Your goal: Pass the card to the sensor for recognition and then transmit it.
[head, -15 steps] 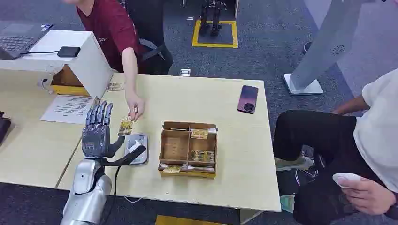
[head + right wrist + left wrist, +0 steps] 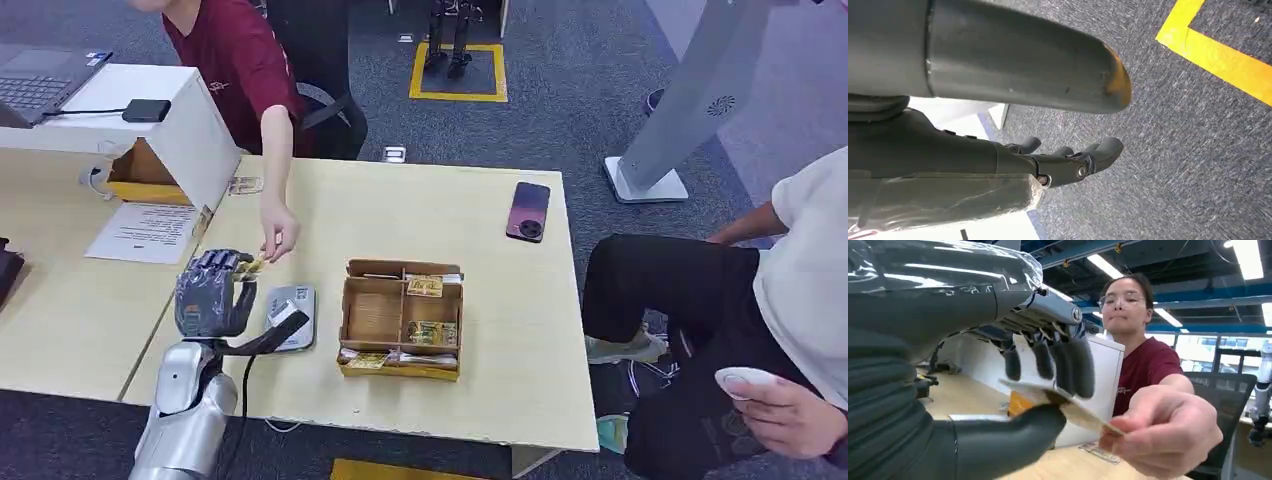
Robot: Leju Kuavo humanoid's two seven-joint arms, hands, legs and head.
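Handover step, by my read. Your left hand [image 2: 212, 292] is raised over the desk [image 2: 500, 340], fingers curled down and thumb beneath, closing on the card [image 2: 1058, 405]. The person's hand [image 2: 1160, 432] pinches the card's far end, so both hold it at once.

Sensor [image 2: 291, 316], the grey pad, lies on the desk just beside your left hand, near the wooden tray [image 2: 402, 318].

Next: wait for the person to let go, then lower the card flat over the sensor.

Right hand [image 2: 1068, 160] hangs above the carpet, fingers held open, holding nothing.
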